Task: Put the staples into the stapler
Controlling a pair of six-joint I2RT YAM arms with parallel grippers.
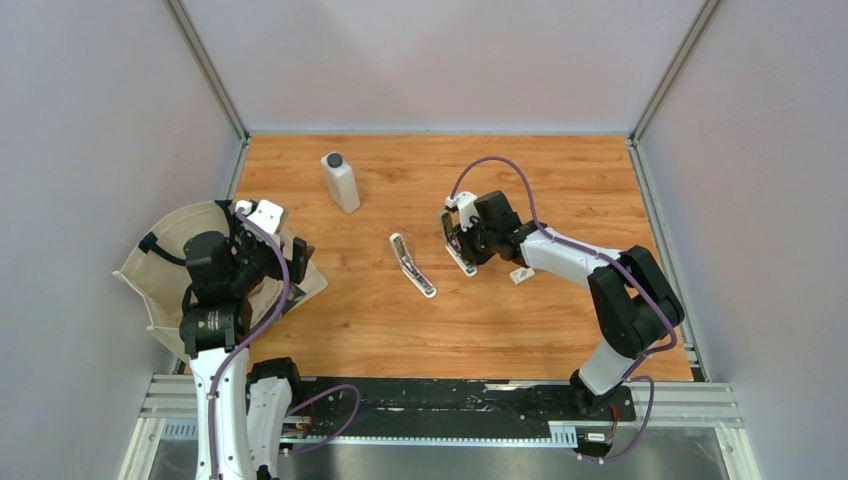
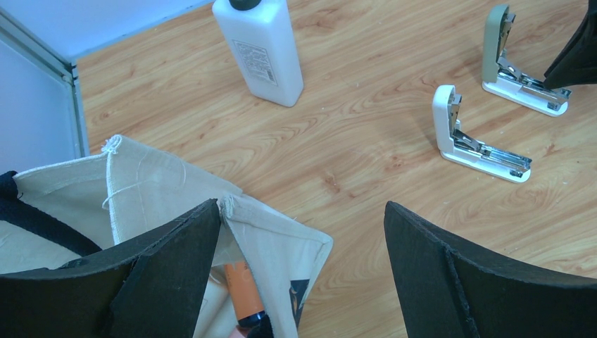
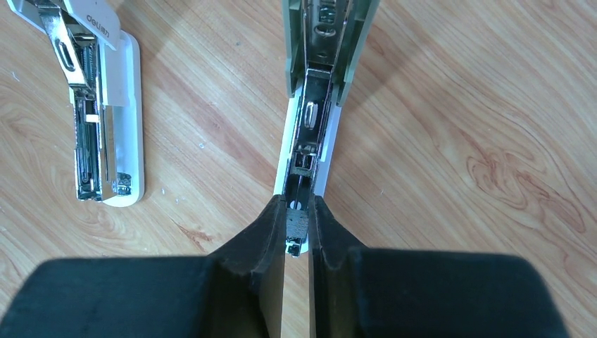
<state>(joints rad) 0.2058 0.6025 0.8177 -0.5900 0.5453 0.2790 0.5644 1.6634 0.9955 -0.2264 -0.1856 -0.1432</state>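
Tiny white rectangular staples box (image 1: 521,274) lies on the wood-grain tabletop (image 1: 560,180), just beside the right arm (image 1: 562,256).
The right gripper (image 3: 296,204) narrowly pinches a small strip of staples over the shiny metal rail of the hinged-open sage-green stapler (image 3: 327,42); the left gripper (image 2: 301,205) gapes wide over a cream canvas bag (image 2: 162,183).

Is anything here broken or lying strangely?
Nothing looks broken. The white stapler and the green stapler both lie hinged wide open, rails bared; the right gripper pinches a small metal piece over the green one. A cloth bag lies crumpled at the left edge of the table.
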